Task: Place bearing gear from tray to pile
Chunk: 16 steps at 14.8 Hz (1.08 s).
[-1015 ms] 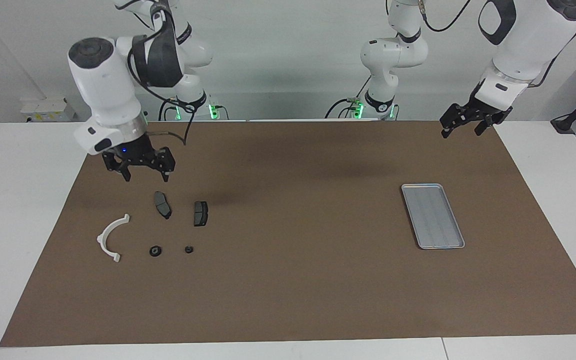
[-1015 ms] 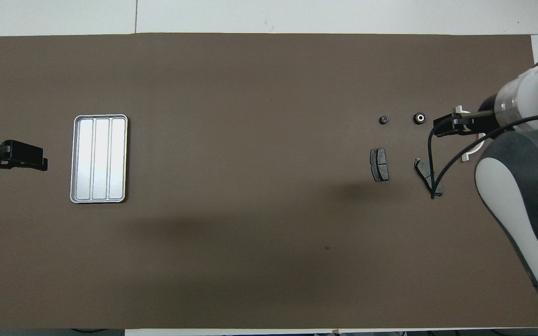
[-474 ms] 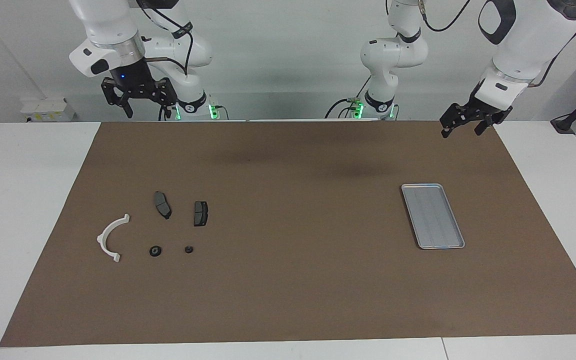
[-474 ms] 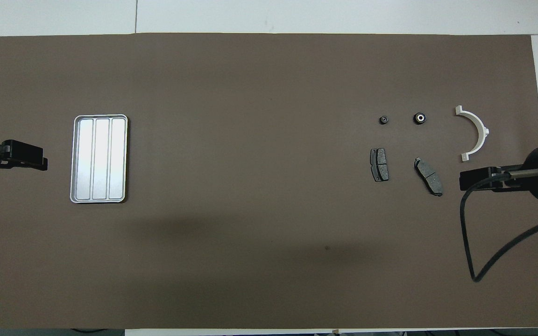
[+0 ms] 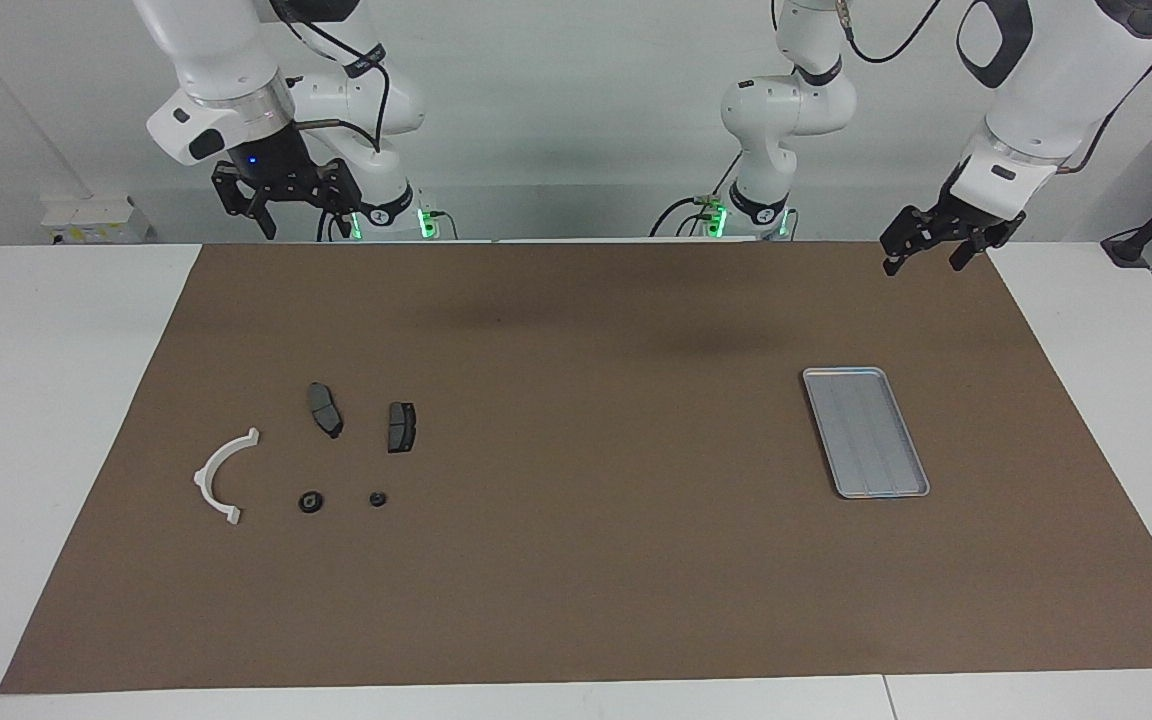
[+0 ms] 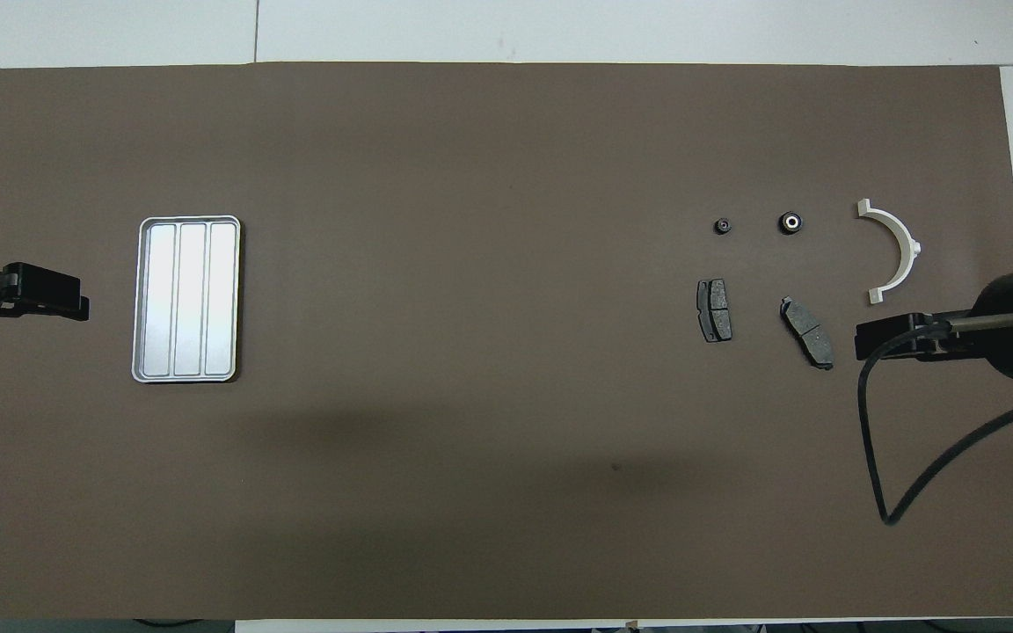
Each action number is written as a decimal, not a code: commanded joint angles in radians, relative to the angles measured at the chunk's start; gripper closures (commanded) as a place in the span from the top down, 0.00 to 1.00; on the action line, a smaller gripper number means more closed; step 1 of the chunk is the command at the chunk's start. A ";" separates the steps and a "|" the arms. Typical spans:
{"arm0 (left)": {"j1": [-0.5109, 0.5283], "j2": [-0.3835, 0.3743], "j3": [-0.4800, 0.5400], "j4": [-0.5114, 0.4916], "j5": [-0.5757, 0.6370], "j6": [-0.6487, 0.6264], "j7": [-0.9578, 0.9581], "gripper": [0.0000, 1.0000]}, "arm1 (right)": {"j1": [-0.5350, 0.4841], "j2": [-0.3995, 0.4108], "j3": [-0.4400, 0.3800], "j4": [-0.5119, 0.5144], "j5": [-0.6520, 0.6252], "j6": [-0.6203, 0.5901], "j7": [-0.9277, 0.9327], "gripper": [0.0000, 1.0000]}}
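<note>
The silver grooved tray lies toward the left arm's end of the mat with nothing on it. The pile is toward the right arm's end: a white arc and two dark brake pads. Two small dark bearing gears lie on the mat beside the arc, farther from the robots than the pads. My right gripper hangs open and empty, high over the mat's edge by the robots. Open and empty, my left gripper waits raised beside the tray.
A brown mat covers most of the white table. A black cable loops down from the right arm's wrist over the mat near the pile.
My right gripper has risen from high above the white arc and drawn back toward the robots, uncovering the arc in the overhead view. The left arm and all parts have stayed put.
</note>
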 commanded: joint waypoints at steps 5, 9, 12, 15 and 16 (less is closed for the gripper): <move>-0.018 -0.006 0.018 0.008 0.002 -0.006 0.010 1.00 | -0.015 -0.003 0.000 0.018 -0.003 0.008 -0.010 1.00; -0.018 -0.006 0.022 0.008 0.002 -0.006 0.010 1.00 | -0.014 -0.003 0.000 0.018 -0.023 0.008 -0.016 1.00; -0.018 -0.006 0.022 0.008 0.002 -0.006 0.012 1.00 | -0.014 -0.003 0.001 0.018 -0.038 0.009 -0.019 1.00; -0.018 -0.006 0.022 0.008 0.002 -0.006 0.010 1.00 | -0.006 -0.003 0.003 0.018 -0.046 0.008 -0.019 1.00; -0.018 -0.006 0.022 0.008 0.002 -0.006 0.010 1.00 | -0.006 -0.001 0.003 0.018 -0.046 0.008 -0.019 1.00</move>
